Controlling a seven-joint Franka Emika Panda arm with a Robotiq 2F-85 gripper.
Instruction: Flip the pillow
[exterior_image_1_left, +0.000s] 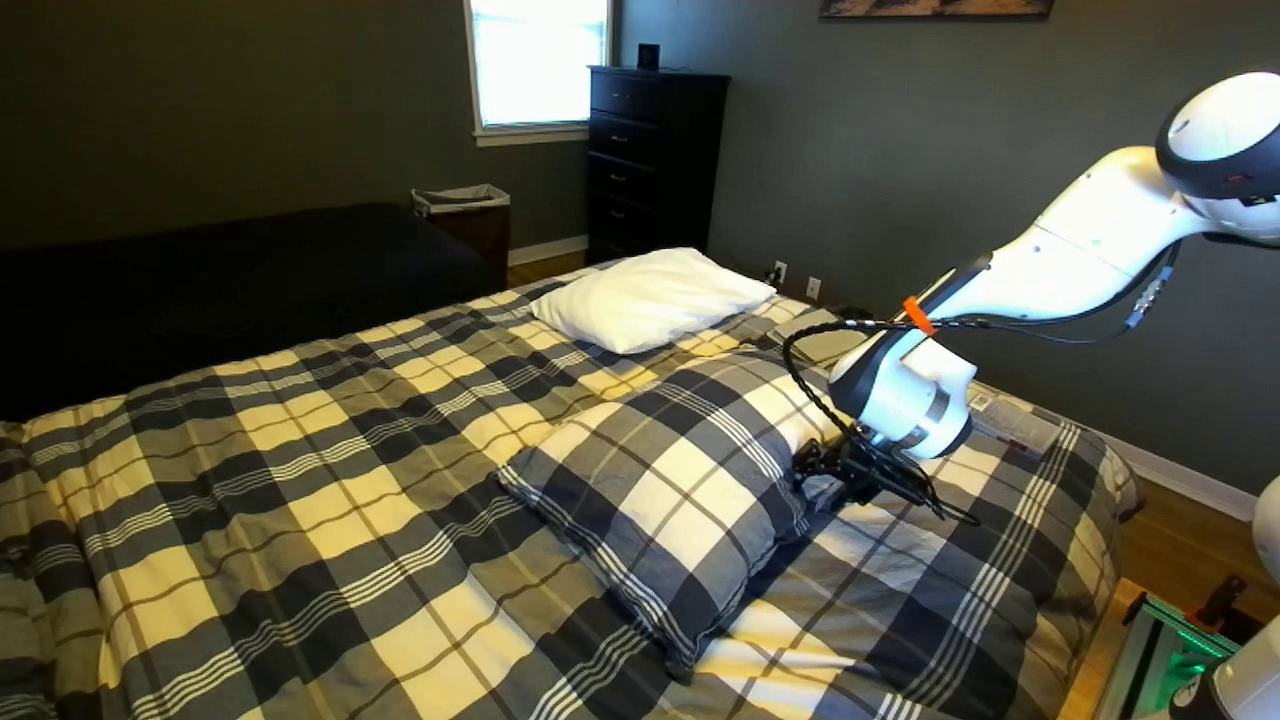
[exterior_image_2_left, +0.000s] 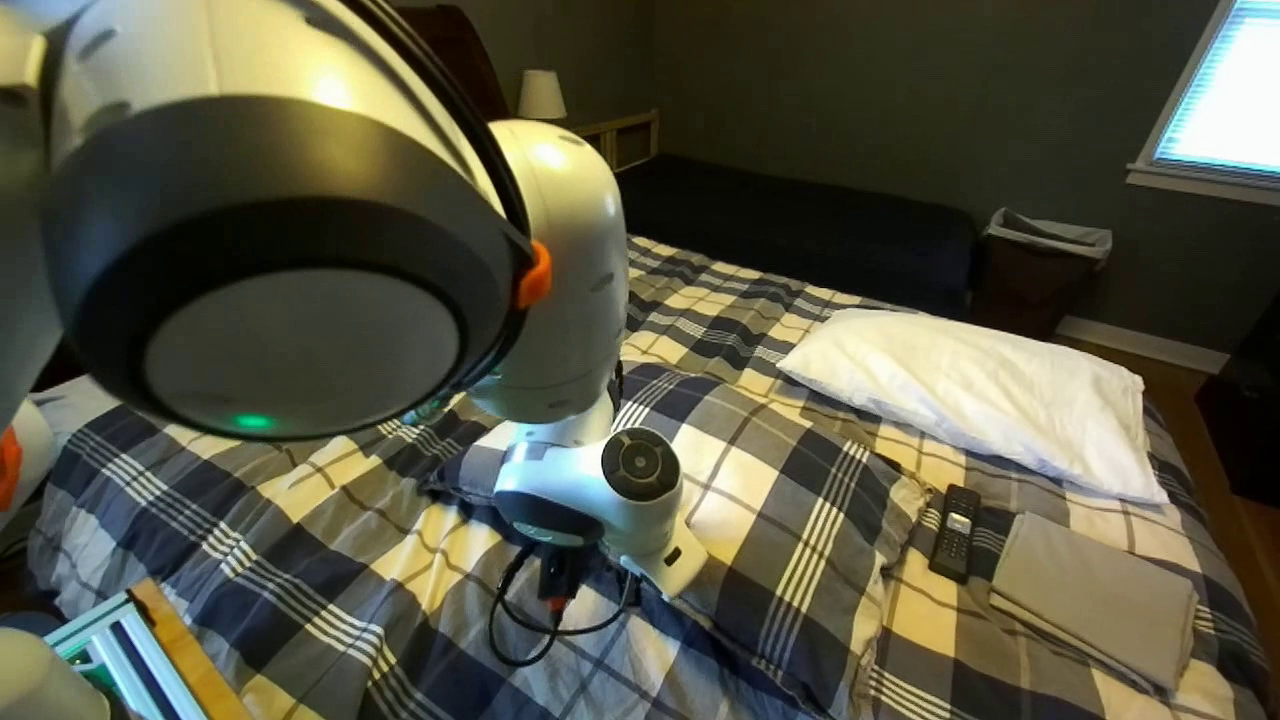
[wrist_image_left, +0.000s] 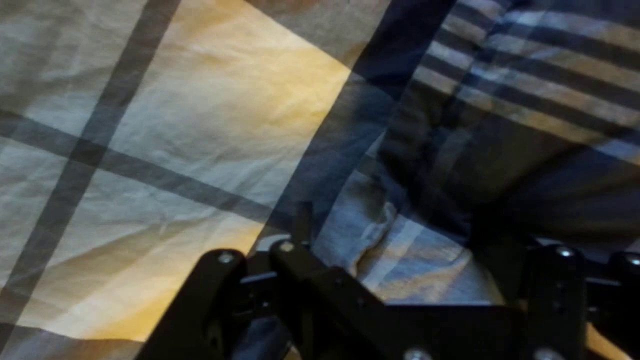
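Plaid cloth, soft and full of small folds, makes the bedspread (exterior_image_1_left: 330, 480) that fills the lower left of the frame in an exterior view. On it, in the middle of that frame, lies the pillow (exterior_image_1_left: 680, 465), broad side up. It has navy, grey and white squares, and it is fat in the center and thin at the corners.

The gripper (wrist_image_left: 397, 230) is down low by the pillow's right edge there. In the wrist view its hard black fingers (wrist_image_left: 302, 232) are spread apart, with crumpled cloth in the gap. I can't tell how much of that is pillow and how much is bedspread, since they look so alike. My guess is that the step in hand is getting hold of the edge, and the flip is yet to come. Next it should close on a good bunch of pillow, without pinching the bedspread, then lift and roll it over.

Just past the pillow, at the lower right in an exterior view, lie a hard black phone (exterior_image_2_left: 953, 545) and a flat, folded grey cloth (exterior_image_2_left: 1095, 595). Behind them is a white pillow (exterior_image_2_left: 970, 395), plain and saggy. Far back, a boxy dark dresser (exterior_image_1_left: 655, 165) stands by a bright window (exterior_image_1_left: 540, 60) at the top.
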